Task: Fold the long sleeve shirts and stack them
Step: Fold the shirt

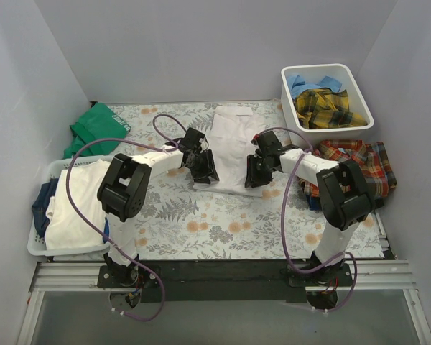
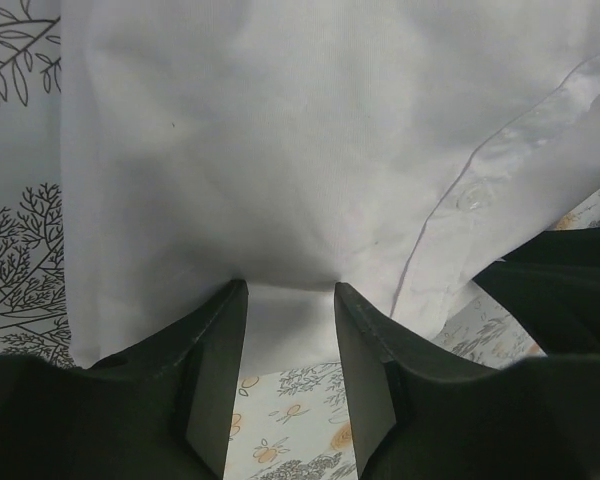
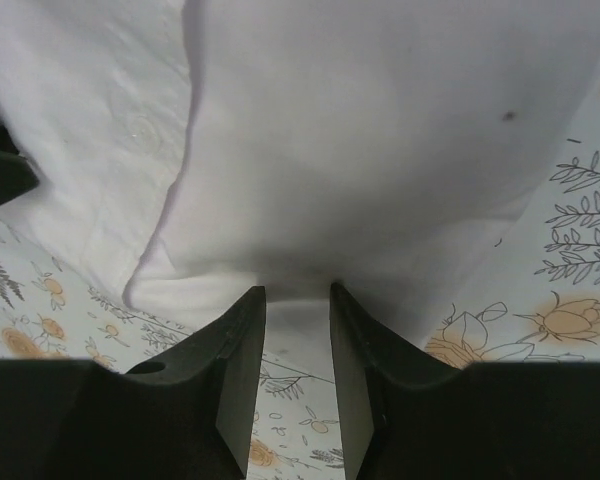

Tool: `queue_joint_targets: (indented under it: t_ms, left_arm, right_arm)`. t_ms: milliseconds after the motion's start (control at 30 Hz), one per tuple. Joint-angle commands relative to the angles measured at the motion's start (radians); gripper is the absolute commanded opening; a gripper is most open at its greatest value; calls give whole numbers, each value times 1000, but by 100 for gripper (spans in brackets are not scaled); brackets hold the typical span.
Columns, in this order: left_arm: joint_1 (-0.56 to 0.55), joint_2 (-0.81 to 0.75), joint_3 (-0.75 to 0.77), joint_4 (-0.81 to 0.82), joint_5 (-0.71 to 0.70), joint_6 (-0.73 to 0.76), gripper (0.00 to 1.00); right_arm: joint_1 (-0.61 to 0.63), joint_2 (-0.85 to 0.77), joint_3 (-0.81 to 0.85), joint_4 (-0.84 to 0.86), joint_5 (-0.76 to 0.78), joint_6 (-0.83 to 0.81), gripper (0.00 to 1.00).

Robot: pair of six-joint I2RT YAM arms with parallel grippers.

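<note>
A plain white shirt point(image 1: 233, 140) lies partly folded on the floral table cover point(image 1: 201, 223) at the middle back. My left gripper point(image 1: 203, 172) and right gripper point(image 1: 257, 172) sit side by side at its near edge. In the left wrist view the white shirt point(image 2: 310, 150) meets the tips of the left gripper point(image 2: 290, 285), whose jaws stand apart. In the right wrist view the white shirt point(image 3: 360, 130) bulges over the tips of the right gripper point(image 3: 297, 288), jaws also apart. A red-orange-navy plaid shirt point(image 1: 359, 162) lies at the right. A yellow-dark plaid shirt point(image 1: 327, 108) and a light blue one point(image 1: 302, 83) sit in a bin.
The white bin point(image 1: 284, 97) stands at the back right. A white basket point(image 1: 36, 244) at the left holds white and navy cloth. A green cloth point(image 1: 97, 129) lies at the back left. Grey walls close in three sides.
</note>
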Motion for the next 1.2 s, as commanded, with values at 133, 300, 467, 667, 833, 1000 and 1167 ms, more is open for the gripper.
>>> queue_joint_targets:
  t_ms: [133,300,467,667,833,1000,1167]
  left_arm:
    - [2,8,-48,-55,-186,15,41]
    - [29,5,-16,-81,-203,32,41]
    - [146,-9,29,-116,-203,77,44]
    - [281,-132,89,-164,-232,98,54]
    - [348,-238,69,-231,-209,77,59]
    - [373,-354,-43,-240,-139,57,61]
    - [384,-414,-159,-220,-71,31,64]
  right_arm:
    - [42,31,-92,40,-76,-17,38]
    - [137,12,-118,46,-111,29,38]
    - [251,49,-43,25,-99,90,37]
    - [294,138,106,11,-133,122,37]
    - [354,279,302,-27,-153,121,37]
    - [406,431,589,-87,-180,119,37]
    - [406,391,652,-89,-103,113,38]
